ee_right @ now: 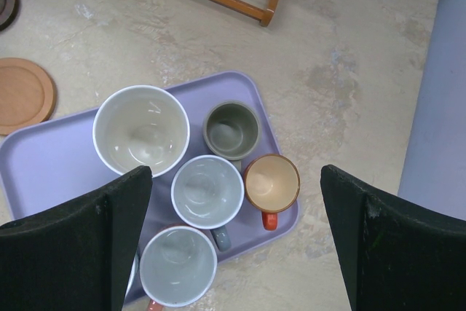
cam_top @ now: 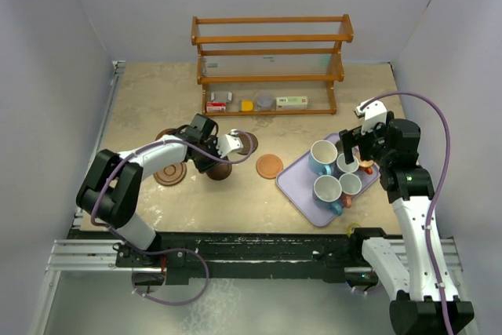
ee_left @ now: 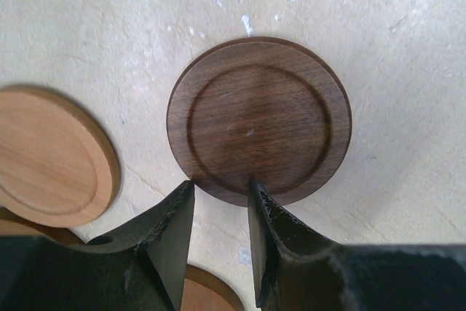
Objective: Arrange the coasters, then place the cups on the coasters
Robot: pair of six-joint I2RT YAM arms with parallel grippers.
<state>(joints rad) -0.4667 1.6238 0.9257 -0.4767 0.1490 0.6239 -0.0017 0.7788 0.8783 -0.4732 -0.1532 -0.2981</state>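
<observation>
Far left of the table: coasters bunched close together, not yet spread out, hence no cup on any. Low over that bunch, the left gripper, reaching in from the side. Fingers set at the near rim of a dark coaster lying flat on the table, jaws drawn narrow yet apart, pinching nothing. Probably poised to nudge or lift that disc toward open space; impossible to tell whether touching it.

Next along, a lone orange-brown coaster, apart from the bunch and just short of the tray. Then the cups, all upright and crowded on the tray, presumably parked there pending the laying-out of discs. Above them the right gripper, jaws spread wide and empty, seemingly idle.

Shown only from overhead: both arms at once, the rack at the back, the whole scatter of discs.

Shown only from the left wrist: the grooved ring and grain of the dark coaster, and a pale coaster just beside it.

Shown closer from the right wrist: pale insides of five cups, with an orange cup near the tray's corner. Perhaps a sixth behind a finger, not certain.
</observation>
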